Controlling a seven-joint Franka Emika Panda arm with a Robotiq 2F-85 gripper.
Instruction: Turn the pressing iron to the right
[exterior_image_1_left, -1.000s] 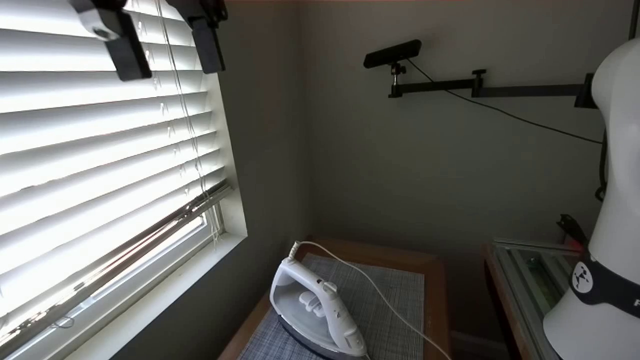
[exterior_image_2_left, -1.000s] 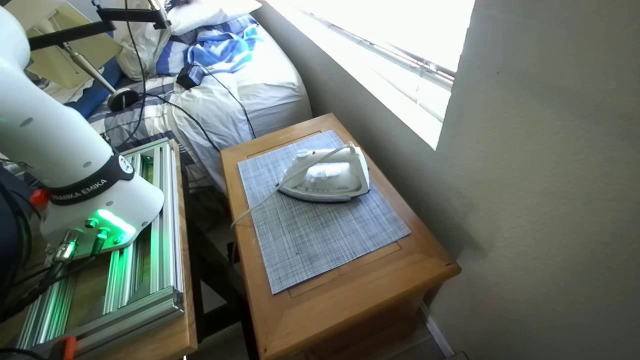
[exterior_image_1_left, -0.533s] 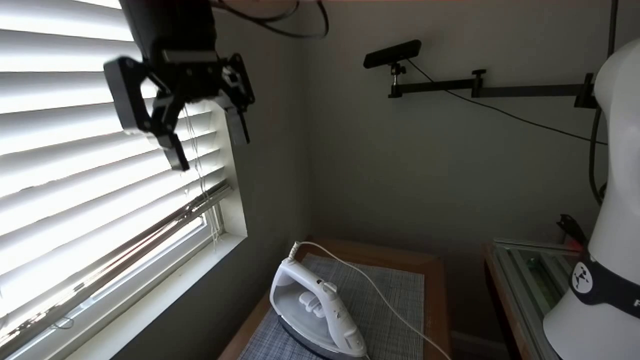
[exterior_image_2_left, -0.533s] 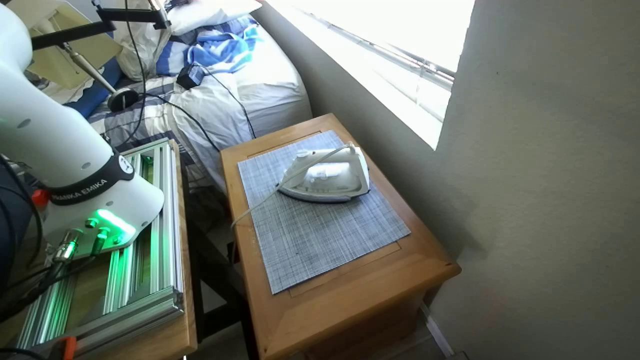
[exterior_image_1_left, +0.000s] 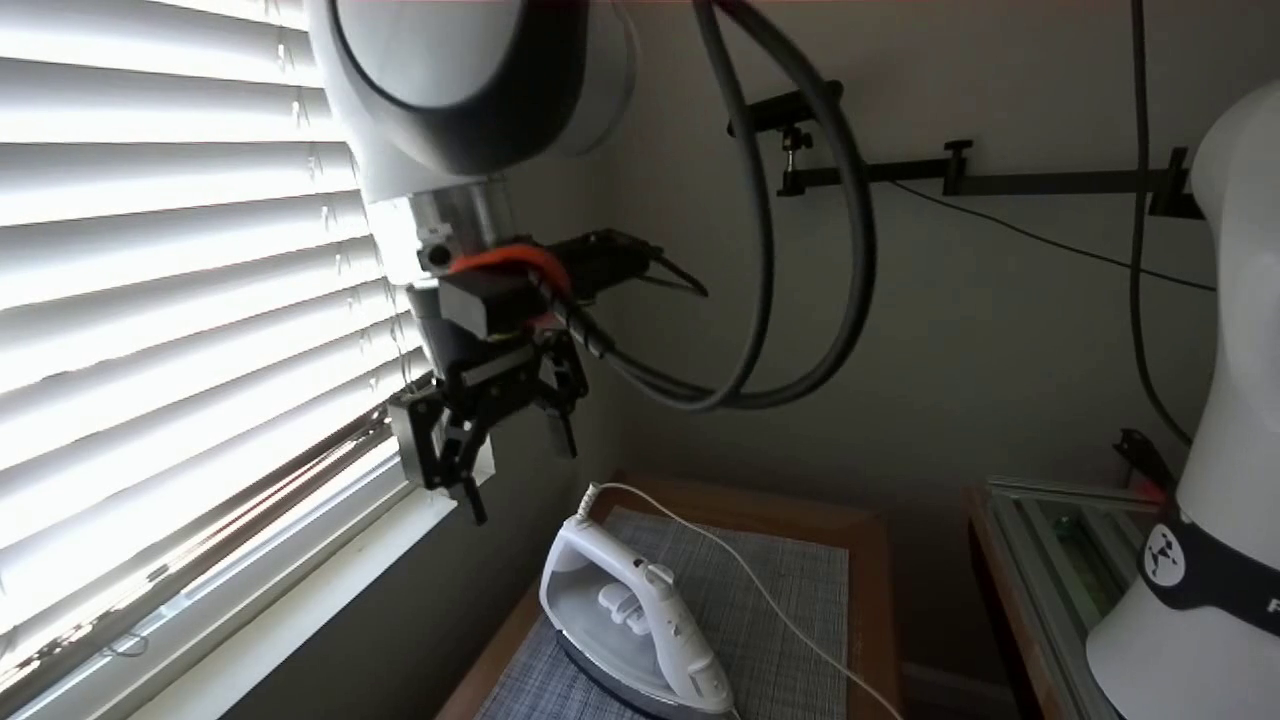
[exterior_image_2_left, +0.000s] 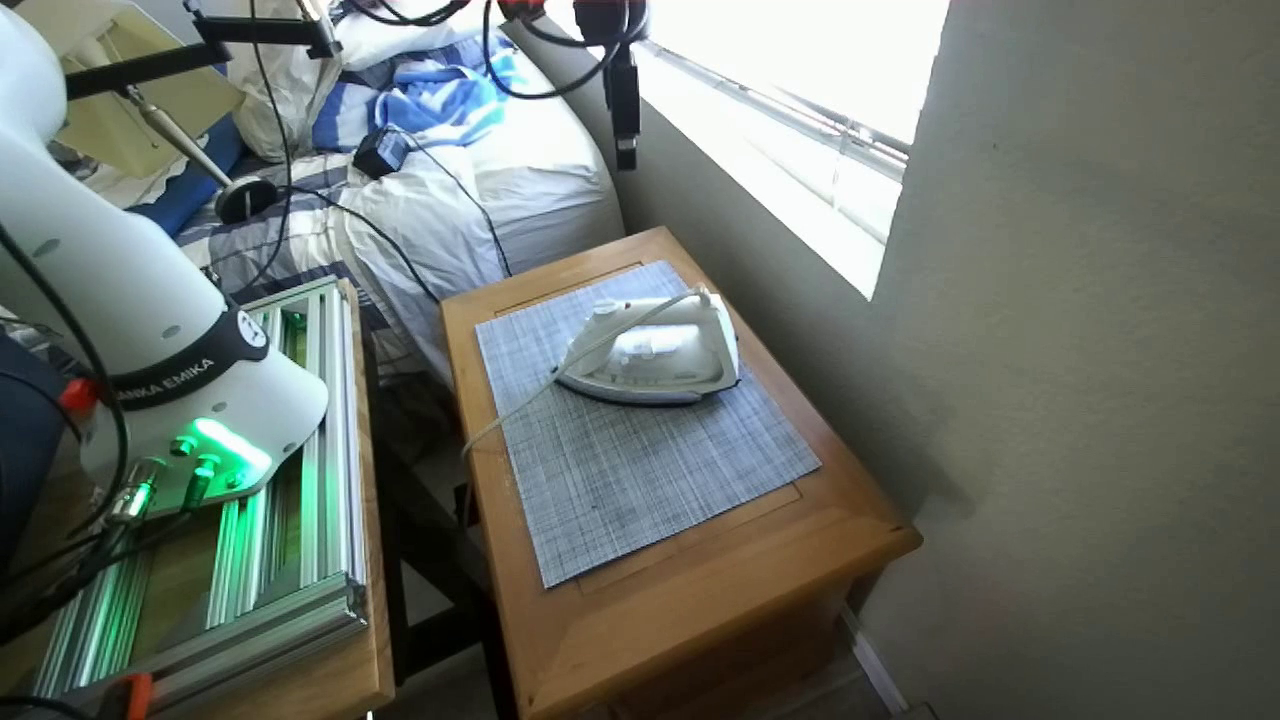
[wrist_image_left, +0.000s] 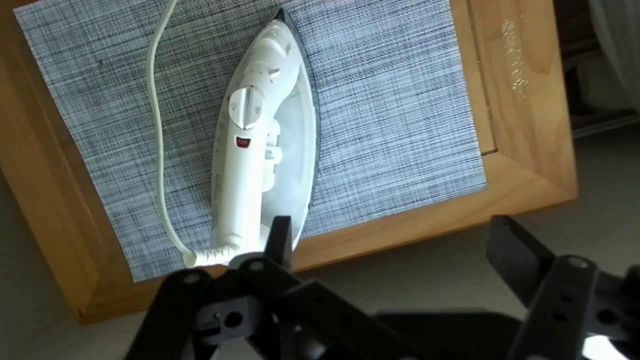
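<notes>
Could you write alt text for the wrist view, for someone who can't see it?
A white clothes iron rests on a grey woven mat on a wooden table, nose toward the picture's top, cord curving along the left. The open gripper shows at the bottom, holding nothing.

Pressing iron (wrist_image_left: 265, 140): we see white, wedge-shaped plastic, base-down on the grey woven mat (wrist_image_left: 390, 115), heel (exterior_image_2_left: 728, 342) near the mat's edge.
Nose (wrist_image_left: 281, 17): dark-tipped, pointing to the top of our wrist view.
Handle (wrist_image_left: 237, 190): arched, with a pale dial (wrist_image_left: 246, 107) and small red inset (wrist_image_left: 243, 142).
Cord (wrist_image_left: 156, 112): thin, pale, curving alongside the body.
</notes>
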